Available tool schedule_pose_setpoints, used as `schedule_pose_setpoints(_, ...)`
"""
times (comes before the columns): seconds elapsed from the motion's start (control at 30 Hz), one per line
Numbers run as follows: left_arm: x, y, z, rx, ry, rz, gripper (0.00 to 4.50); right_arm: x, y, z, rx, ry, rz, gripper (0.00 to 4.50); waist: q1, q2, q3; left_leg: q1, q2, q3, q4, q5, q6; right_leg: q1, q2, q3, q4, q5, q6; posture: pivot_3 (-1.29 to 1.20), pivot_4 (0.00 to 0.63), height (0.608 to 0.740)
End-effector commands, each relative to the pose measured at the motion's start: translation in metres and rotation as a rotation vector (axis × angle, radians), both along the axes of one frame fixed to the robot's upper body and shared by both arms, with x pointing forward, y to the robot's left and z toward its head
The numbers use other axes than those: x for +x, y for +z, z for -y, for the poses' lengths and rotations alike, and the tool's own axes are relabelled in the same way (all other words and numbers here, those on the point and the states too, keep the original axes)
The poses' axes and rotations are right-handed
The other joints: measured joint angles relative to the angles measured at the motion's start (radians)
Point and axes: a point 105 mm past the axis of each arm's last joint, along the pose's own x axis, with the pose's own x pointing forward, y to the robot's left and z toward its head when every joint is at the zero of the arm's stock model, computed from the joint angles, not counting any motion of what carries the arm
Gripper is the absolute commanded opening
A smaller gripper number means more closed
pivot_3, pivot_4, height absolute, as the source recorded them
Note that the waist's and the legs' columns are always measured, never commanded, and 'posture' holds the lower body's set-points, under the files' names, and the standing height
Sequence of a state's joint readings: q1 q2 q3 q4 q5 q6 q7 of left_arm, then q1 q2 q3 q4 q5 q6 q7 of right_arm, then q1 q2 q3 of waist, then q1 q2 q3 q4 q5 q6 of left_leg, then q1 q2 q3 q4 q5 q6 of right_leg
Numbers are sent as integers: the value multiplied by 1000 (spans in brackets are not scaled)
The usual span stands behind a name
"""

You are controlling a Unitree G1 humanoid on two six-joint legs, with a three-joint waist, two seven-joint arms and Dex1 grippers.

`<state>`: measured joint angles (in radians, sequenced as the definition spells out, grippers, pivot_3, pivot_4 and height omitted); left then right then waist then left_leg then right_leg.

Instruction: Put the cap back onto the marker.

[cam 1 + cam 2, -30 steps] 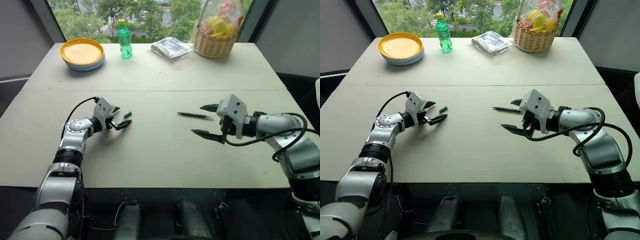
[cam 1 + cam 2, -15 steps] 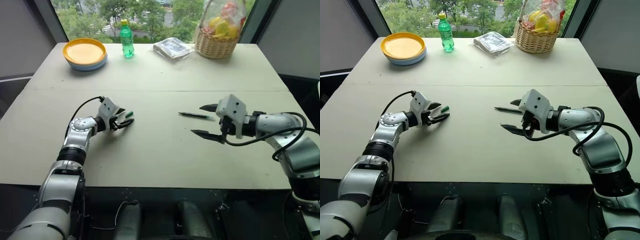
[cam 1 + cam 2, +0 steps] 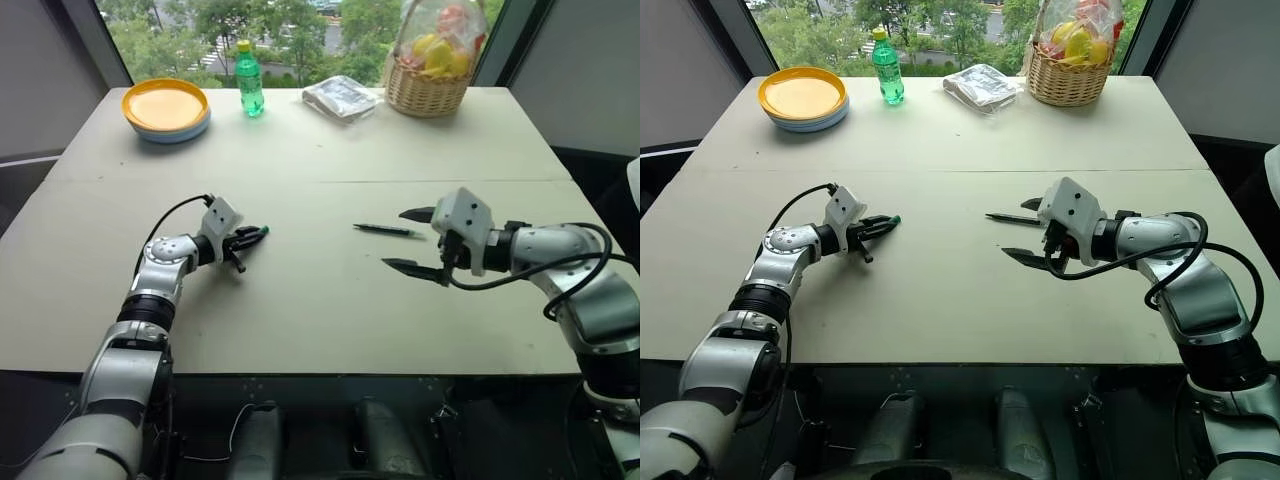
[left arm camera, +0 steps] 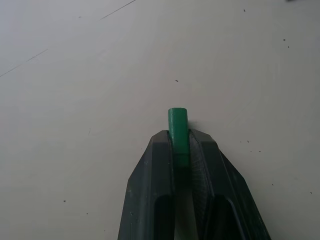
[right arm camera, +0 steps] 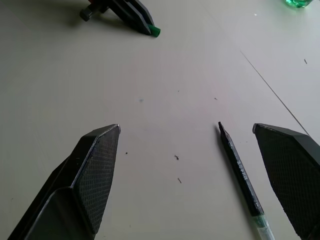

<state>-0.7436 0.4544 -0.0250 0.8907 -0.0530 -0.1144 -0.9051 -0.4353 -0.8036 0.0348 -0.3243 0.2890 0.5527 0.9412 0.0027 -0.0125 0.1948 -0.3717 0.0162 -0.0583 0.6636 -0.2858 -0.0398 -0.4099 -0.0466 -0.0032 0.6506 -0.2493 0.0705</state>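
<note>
Smooth matte beige counter (image 3: pixel 320 300). My left tool (image 4: pixel 181 145), black textured pads pressed together, pinches the cap (image 4: pixel 178 131), a short green plastic cylinder with its end poking past the tips. The marker (image 5: pixel 241 176), thin dark stick with pointed tip, lies flat between my right tool's (image 5: pixel 200 165) wide-spread fingers, untouched.

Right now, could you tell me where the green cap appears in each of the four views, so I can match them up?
Left eye view: the cap is left of centre, pinched in the left gripper.
Right eye view: the cap is left of centre, at the same fingertips.
Left wrist view: the cap is central, poking out between the shut fingers.
Right wrist view: the cap is near the top edge.
Shared landmark: the left gripper.
</note>
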Motion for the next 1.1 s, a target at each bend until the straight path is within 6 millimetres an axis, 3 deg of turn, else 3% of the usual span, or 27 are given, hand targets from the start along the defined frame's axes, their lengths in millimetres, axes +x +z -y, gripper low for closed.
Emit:
schedule_pose_setpoints(0.03, -6, 2, -7, 12, 3, 14, 40, 1, 8, -4, 10, 22, 38, 4383, -2, 0, 0, 0, 0, 0, 0, 0, 0, 0, 0, 0, 0, 0, 0, 0, 150, 740)
schedule_pose_setpoints(0.2, -20, 48, -2, -113, 13, 127, 40, 24, 12, 6, 106, -20, 24, 4383, -22, -1, 0, -2, 0, 1, 0, 0, 0, -2, 0, 1, -1, 0, 0, 0, 150, 740)
schedule_pose_setpoints(0.37, -51, 85, 4, -228, 24, 137, 40, 56, 10, 12, 184, -34, -11, 4383, -20, -1, 1, -3, 0, 0, 0, 0, 0, -3, -1, 1, -1, 0, 0, 0, 150, 740)
schedule_pose_setpoints(0.63, -91, 92, 1, -174, 36, 103, 40, 93, -21, 18, 167, -48, -80, 4383, -19, 0, 1, -2, 0, 1, -1, 0, 0, -3, -1, 2, -1, 0, 0, 0, 150, 740)
schedule_pose_setpoints(0.83, -99, 95, -6, -153, 73, 105, 40, 104, -50, 18, 130, -76, -115, 4383, -20, 0, 1, -2, 0, 1, -1, 0, 0, -3, -1, 2, -1, 0, 0, 0, 150, 740)
schedule_pose_setpoints(1.1, -100, 98, -9, -128, 90, 124, 40, 108, -65, 27, 44, -104, -129, 4383, -23, 0, 1, -2, 0, 2, -2, 0, 0, -3, -1, 2, -1, 0, 0, 0, 150, 740)
